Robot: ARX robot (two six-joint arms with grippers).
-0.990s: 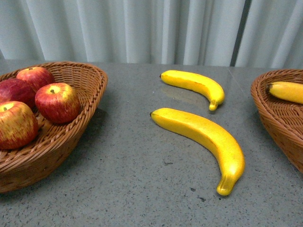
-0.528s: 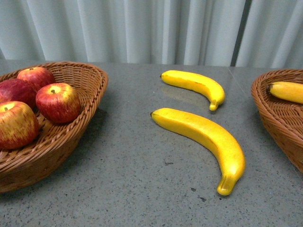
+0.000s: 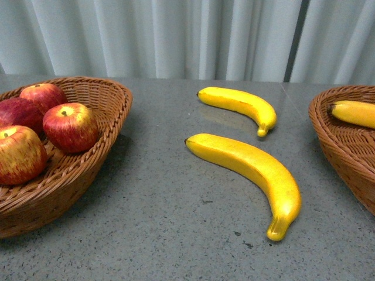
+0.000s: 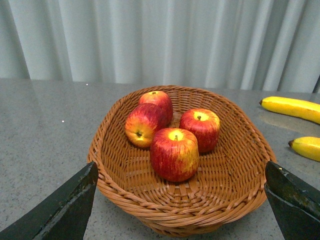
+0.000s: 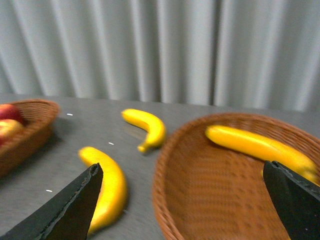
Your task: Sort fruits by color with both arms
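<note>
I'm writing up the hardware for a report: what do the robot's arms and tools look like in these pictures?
Little shows. The left tool and right tool each appear only as two flat, wedge-shaped fingers, matte black-grey with paler, worn-looking edges. No cables, markings or arm links are visible; the front view shows neither arm.

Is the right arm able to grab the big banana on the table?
Probably yes. The big banana lies free on the table with nothing on it, and the right gripper is open and empty. The banana basket sits closer to that gripper, so it may have to swing past the rim.
</note>
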